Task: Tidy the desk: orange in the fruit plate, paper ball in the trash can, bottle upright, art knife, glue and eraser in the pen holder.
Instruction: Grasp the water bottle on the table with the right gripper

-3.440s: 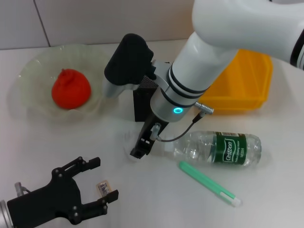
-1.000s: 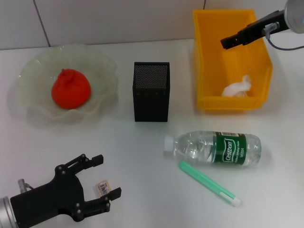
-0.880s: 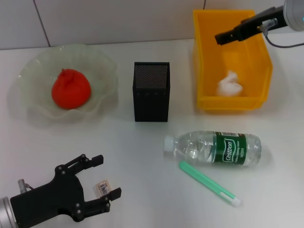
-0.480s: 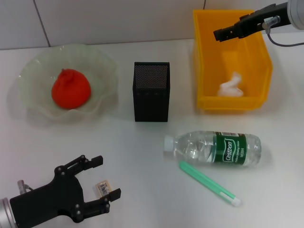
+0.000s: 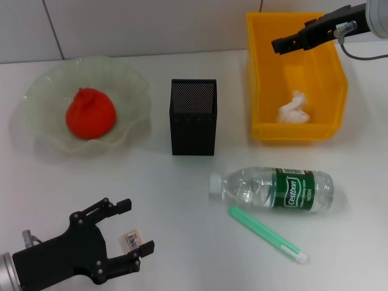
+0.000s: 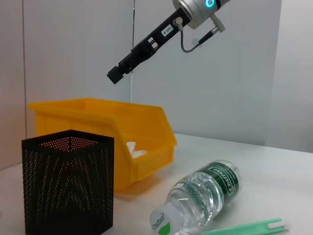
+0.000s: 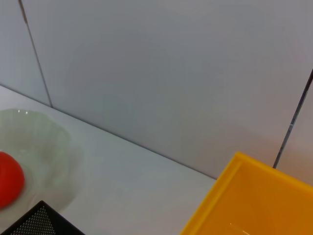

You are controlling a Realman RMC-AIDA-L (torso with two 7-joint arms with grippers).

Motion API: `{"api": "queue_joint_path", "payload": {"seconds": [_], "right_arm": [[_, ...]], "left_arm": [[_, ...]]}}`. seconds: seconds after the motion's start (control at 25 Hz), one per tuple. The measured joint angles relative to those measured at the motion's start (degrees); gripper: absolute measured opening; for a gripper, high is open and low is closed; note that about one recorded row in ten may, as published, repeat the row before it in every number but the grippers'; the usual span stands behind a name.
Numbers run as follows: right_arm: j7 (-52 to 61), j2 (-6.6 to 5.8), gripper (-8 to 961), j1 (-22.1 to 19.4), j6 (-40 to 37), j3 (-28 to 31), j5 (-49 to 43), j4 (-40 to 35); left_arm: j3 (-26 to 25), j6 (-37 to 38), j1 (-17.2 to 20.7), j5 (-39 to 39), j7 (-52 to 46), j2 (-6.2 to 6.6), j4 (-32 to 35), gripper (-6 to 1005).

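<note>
The orange [image 5: 90,113] lies in the fruit plate [image 5: 37,85]. In the yellow trash can [image 5: 265,73] rests the paper ball [image 5: 292,108], and my right gripper [image 5: 282,44] hangs above the can's far left part. The bottle [image 5: 273,189] lies on its side on the desk [image 5: 182,182], cap toward the pen holder [image 5: 193,118]. A green art knife [image 5: 267,234] lies just in front of the bottle. My left gripper [image 5: 136,225] is open at the near left, its fingers above the eraser [image 5: 131,238]. The glue is out of view.
A white tiled wall [image 5: 151,24] runs behind the desk. The left wrist view shows the pen holder [image 6: 68,186], trash can [image 6: 98,122] and bottle [image 6: 203,196] in a row, with the right gripper [image 6: 115,76] high above them.
The right arm has swung from in front of the pen holder to above the trash can, and the paper ball now lies inside it. The left gripper has stayed above the eraser.
</note>
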Motion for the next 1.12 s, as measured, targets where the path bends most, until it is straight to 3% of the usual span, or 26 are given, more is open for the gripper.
{"api": "queue_joint_path", "payload": {"seconds": [0.76,1.12], "right_arm": [[-0.21,0.2,847,-0.31,-1.87,-0.19,0.64,-2.26],[-0.92,0.24,848,-0.37,-12.72,0.29,5.92,-8.66]], "left_arm": [[0.0,0.0,-0.02,0.0,-0.01,-0.07,0.0,849],[0.0,0.09,0.12,0.0,-0.05,0.0,0.0,848]]}}
